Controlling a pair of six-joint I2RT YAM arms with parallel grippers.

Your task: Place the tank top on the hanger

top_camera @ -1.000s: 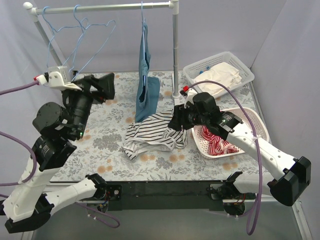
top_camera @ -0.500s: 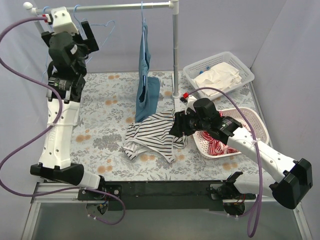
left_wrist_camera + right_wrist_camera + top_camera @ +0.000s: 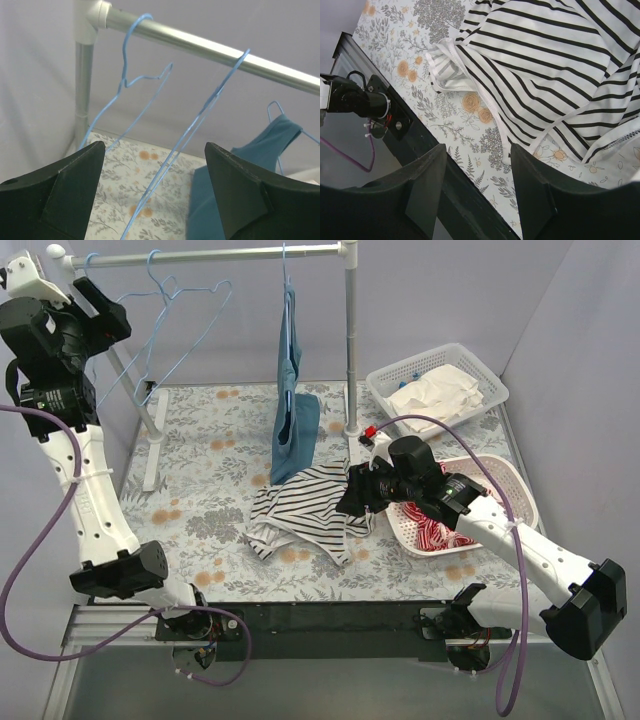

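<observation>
The tank top (image 3: pixel 305 510), white with thin black stripes, lies crumpled on the floral table; it also fills the right wrist view (image 3: pixel 545 65). Several light-blue wire hangers (image 3: pixel 189 336) hang on the rail at the back left. My left gripper (image 3: pixel 108 320) is raised to the rail's left end, open and empty. In the left wrist view, one hanger (image 3: pixel 192 127) hangs ahead between its fingers (image 3: pixel 155 150), and another hanger (image 3: pixel 150 95) hangs to the left. My right gripper (image 3: pixel 350 495) is open and empty, low over the tank top's right edge (image 3: pixel 479 155).
A teal-blue garment (image 3: pixel 290 390) hangs from the rail (image 3: pixel 230 254) beside the rack's post (image 3: pixel 350 340). A white basket (image 3: pixel 490 390) of white clothes stands at the back right. A second basket (image 3: pixel 510 480) holds a red-and-white striped garment (image 3: pixel 435 530).
My left arm has swung across to the rail's left end, facing the hangers. The right gripper has barely moved over the tank top.
</observation>
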